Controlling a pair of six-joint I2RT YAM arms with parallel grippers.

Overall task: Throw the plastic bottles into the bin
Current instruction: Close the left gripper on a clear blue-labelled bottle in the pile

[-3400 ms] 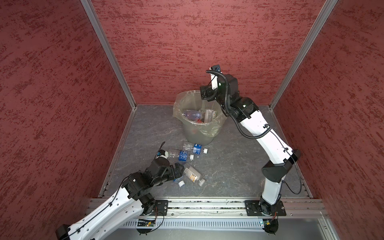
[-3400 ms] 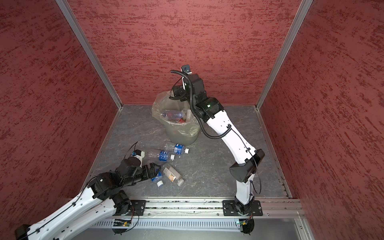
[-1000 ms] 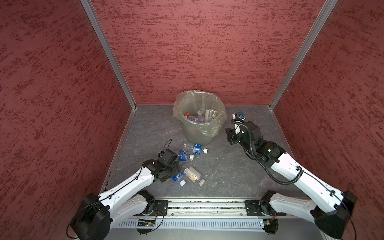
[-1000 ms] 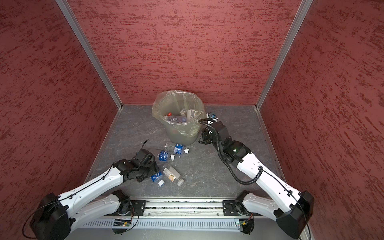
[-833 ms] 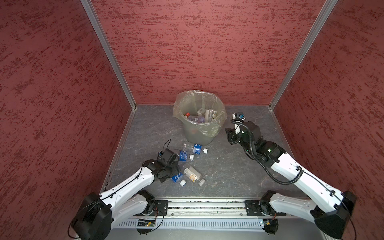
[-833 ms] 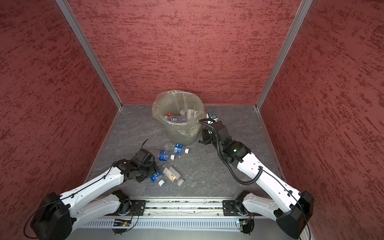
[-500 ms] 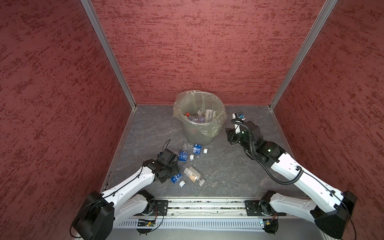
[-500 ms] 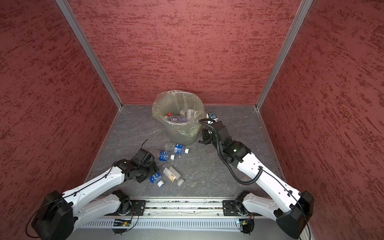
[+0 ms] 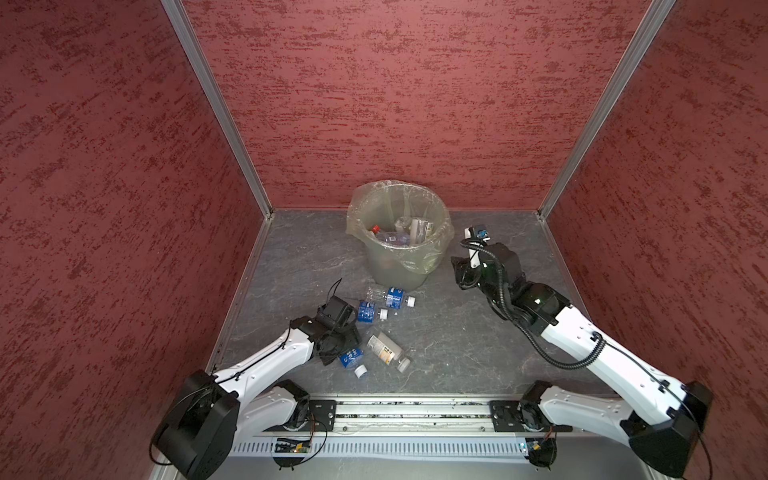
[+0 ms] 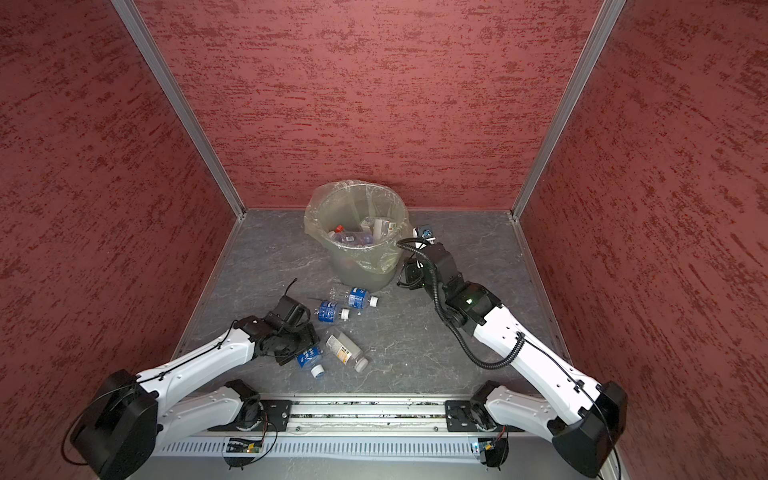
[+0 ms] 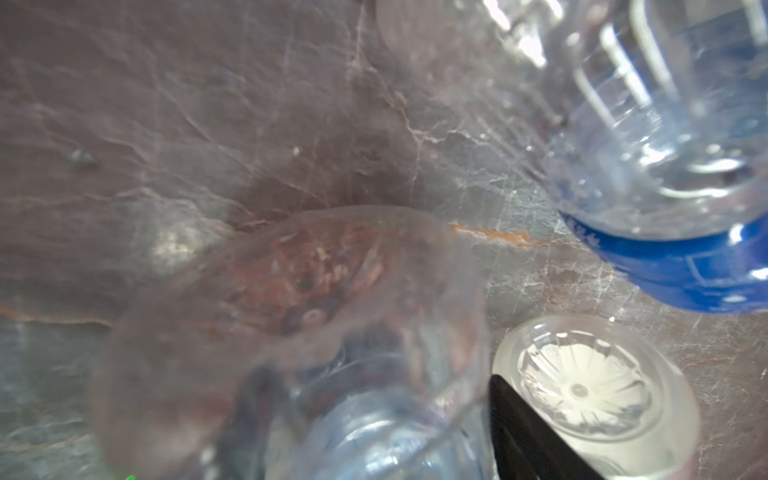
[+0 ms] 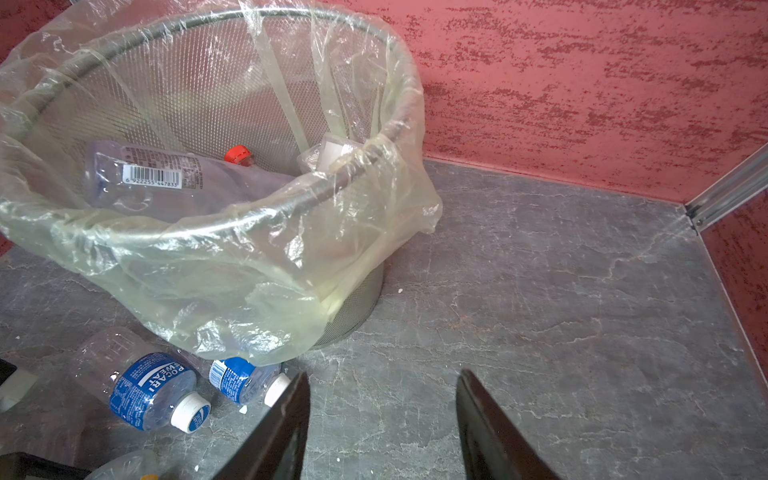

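My left gripper [image 9: 337, 350] is low over the front floor, closing on a clear plastic bottle [image 9: 351, 358] with a blue label and white cap. In the left wrist view this bottle [image 11: 299, 332] fills the space beside one dark finger [image 11: 528, 436]; the other finger is hidden. On the floor lie a white-labelled bottle [image 9: 384, 348] and two blue-labelled bottles [image 9: 368, 311] [image 9: 394, 297]. The bin [image 9: 386, 268] stands at the back with a liner and several bottles inside [image 12: 166, 178]. Right of it, my right gripper [image 12: 383, 374] hangs open over bare floor.
Red textured walls [image 9: 415, 104] close in the grey stone floor [image 9: 457, 340] on three sides. A metal rail [image 9: 395, 411] with both arm bases runs along the front. The liner [image 12: 249, 291] drapes low over the bin's side, near the two bottles.
The right arm has come down from over the bin to hang beside it and stays there. The left gripper has edged slightly toward the front.
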